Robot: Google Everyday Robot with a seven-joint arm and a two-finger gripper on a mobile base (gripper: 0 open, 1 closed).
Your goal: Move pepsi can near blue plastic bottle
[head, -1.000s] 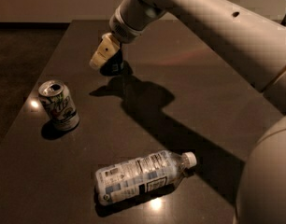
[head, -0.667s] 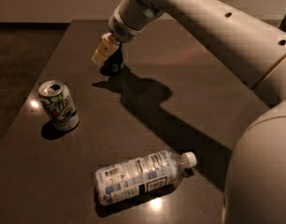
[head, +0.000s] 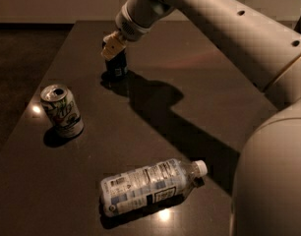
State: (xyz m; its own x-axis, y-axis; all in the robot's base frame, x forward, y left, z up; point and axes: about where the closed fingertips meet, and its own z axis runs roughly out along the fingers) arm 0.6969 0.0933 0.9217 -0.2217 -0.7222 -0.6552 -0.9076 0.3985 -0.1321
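The pepsi can [head: 116, 66] is a small dark can standing upright at the far middle of the dark table [head: 199, 97]. My gripper's fingers are around the can's upper part, closing on it, with a yellowish tip showing. The blue plastic bottle [head: 150, 186] is clear with a white cap and a pale label. It lies on its side near the table's front edge, cap to the right, well apart from the pepsi can.
A white and green can [head: 62, 110] stands upright at the left of the table, between the pepsi can and the bottle. My arm [head: 224, 28] reaches in from the upper right, and its large body fills the lower right corner. Dark floor lies left of the table.
My gripper has shifted slightly up and right with its fingers around the pepsi can. My arm's body now covers more of the lower right. The cans and bottle have not moved.
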